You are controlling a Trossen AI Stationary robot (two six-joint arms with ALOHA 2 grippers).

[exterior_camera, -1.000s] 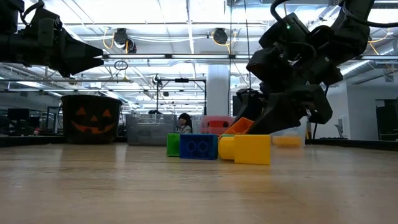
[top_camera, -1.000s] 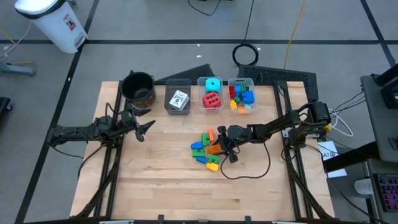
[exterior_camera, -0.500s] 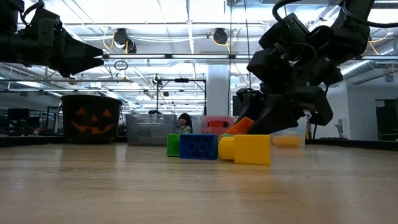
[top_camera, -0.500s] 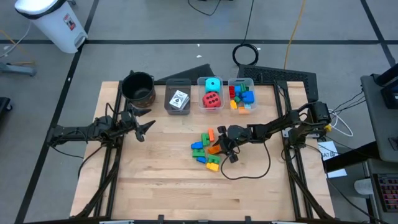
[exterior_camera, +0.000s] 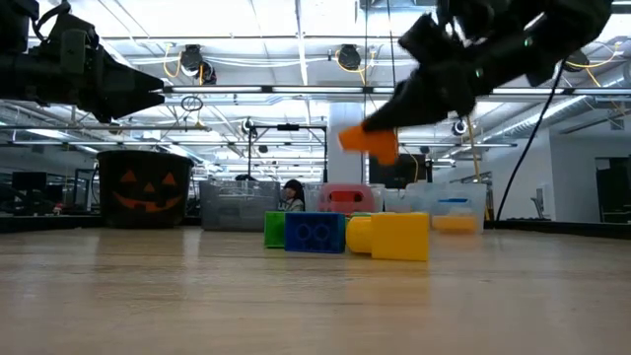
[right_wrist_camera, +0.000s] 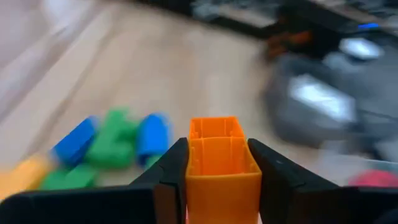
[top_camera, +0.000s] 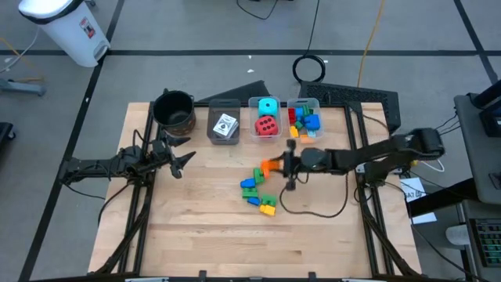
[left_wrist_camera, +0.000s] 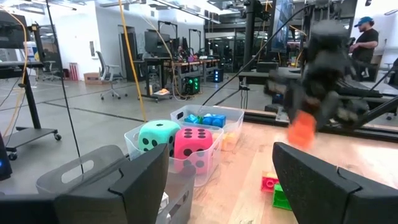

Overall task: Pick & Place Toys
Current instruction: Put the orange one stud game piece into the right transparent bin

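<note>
We had the orange brick (right_wrist_camera: 216, 163) clamped between the right jaws (top_camera: 273, 166), lifted clear of the bench (top_camera: 196, 227) above the loose pile (top_camera: 258, 193). We judged a level carry to the brick bin (top_camera: 304, 121) and a low release best. The left jaws (top_camera: 182, 160) waited apart near the pot (top_camera: 174, 110). The low view showed the brick's height; the high view showed the bins.

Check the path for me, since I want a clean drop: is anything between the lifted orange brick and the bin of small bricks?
Nothing visible. The right end effector holds the orange brick clear above the table, and the brick bin lies just beyond, open-topped.
</note>
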